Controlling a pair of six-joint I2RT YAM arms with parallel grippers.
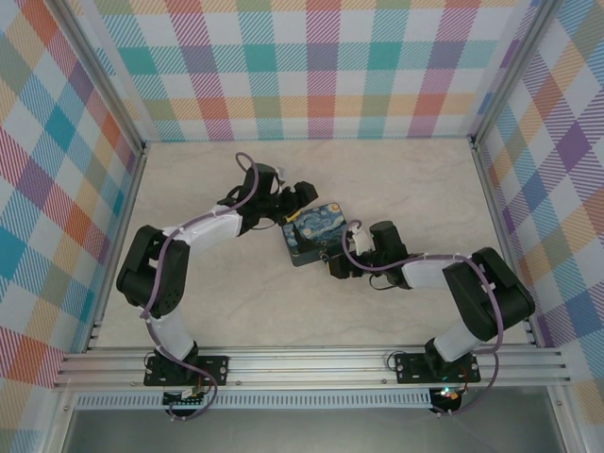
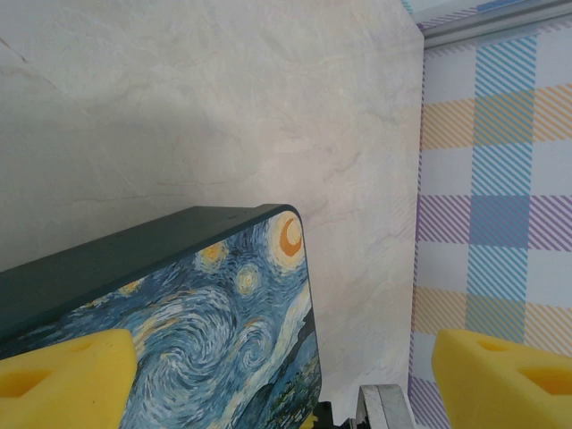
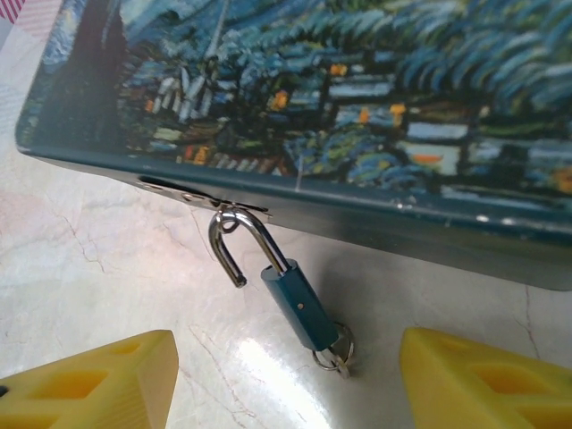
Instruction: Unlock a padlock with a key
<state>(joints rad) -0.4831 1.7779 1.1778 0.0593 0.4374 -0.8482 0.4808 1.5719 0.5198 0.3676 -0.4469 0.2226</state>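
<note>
Right wrist shows the padlock (image 3: 299, 308) shackle sprung open, the key (image 3: 333, 355) seemingly inserted: unlocking looks done. The left gripper (image 2: 286, 375) and right gripper (image 3: 286, 380) gape, empty.

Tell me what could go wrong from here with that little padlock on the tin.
1. The padlock hangs only by its shackle, which looks open, from the hasp of the tin. A nudge from the open right jaws could knock it off or spin it out of reach.
2. The open left jaws straddle the tin's edge, so closing off-centre might shove the tin and swing the padlock.
</note>
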